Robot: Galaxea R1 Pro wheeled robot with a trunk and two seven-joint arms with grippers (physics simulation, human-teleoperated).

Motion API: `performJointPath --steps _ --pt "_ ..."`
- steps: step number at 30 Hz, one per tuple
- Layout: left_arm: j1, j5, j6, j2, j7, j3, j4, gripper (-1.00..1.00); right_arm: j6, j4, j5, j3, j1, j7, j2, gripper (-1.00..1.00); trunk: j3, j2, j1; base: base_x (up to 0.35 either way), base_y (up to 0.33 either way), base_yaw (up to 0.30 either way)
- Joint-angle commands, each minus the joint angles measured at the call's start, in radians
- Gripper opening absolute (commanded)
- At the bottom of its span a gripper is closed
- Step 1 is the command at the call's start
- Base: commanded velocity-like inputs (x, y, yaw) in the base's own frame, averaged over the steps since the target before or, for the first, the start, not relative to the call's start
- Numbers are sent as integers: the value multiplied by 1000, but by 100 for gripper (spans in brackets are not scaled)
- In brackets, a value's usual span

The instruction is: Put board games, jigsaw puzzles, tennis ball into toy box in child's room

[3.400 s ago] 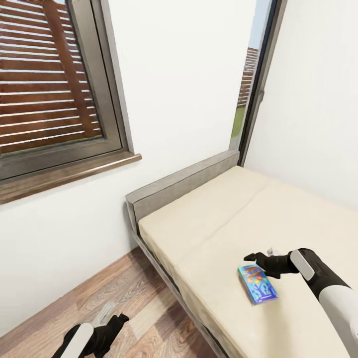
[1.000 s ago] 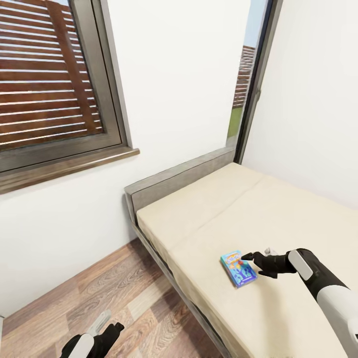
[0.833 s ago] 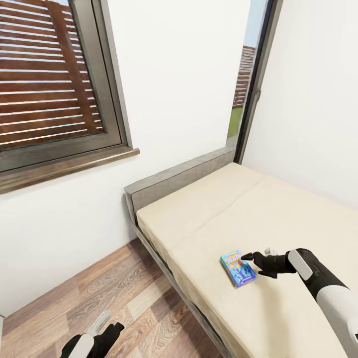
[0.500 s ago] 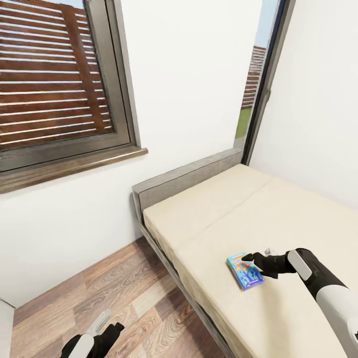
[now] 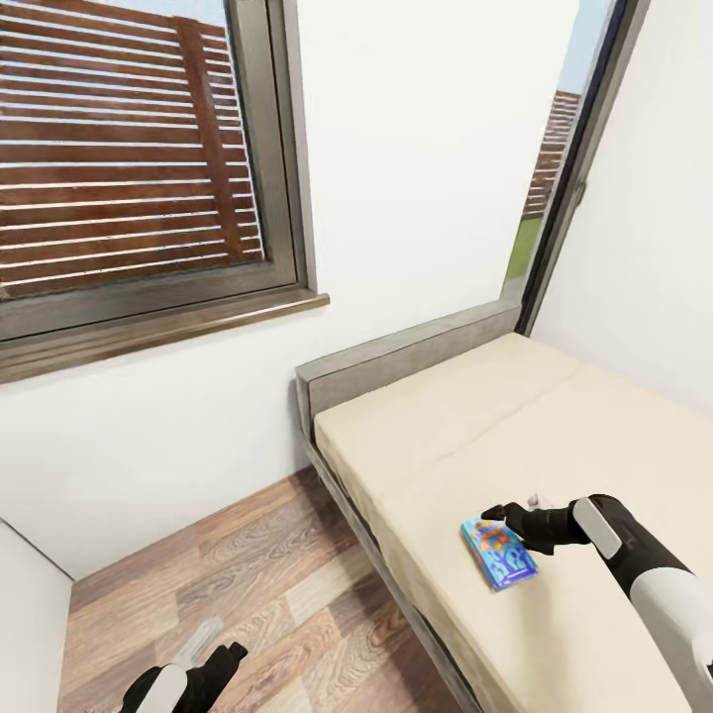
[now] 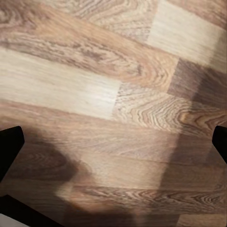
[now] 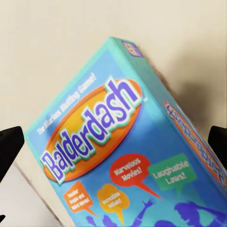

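Room corner, white walls (image 5: 426, 178), wood plank floor (image 5: 248, 584). Large window (image 5: 129, 168) with grey frame on the left wall, brown slatted fence outside; narrow tall window (image 5: 564, 158) at the far corner.

Bed (image 5: 594, 436): cream mattress, grey frame, headboard against the wall under the narrow window, long edge running toward the camera.

Right arm reaches out over the mattress, white forearm, black wrist. Right gripper (image 5: 495, 515) sits just above the far end of the blue board game (image 5: 498, 553), fingertips at or over its edge; contact not certain. In the right wrist view black fingertips (image 7: 10, 144) show at both sides with the box between and below them, so fingers are apart, not clamped.

Board game lies flat on the mattress, near the bed's floor-side edge, angled. Lid reads "Balderdash" (image 7: 118, 156) in white-outlined purple letters on an orange oval, blue ground, teal border.

Left gripper (image 5: 223, 659) hangs low over the floor beside the bed; wrist view shows fingertips (image 6: 9, 144) wide apart over bare planks (image 6: 113, 113), holding nothing.
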Motion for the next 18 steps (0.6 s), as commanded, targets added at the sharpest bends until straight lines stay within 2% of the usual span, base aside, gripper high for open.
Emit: performJointPath --steps 1,18 --pt "-1 10 3 0 8 1 -2 100 1 1 -14 5 1 10 -1 100 -1 0 3 0 0 73" --pt "-1 10 3 0 8 1 -2 100 1 1 -14 5 0 9 1 100 -1 0 3 -1 0 25"
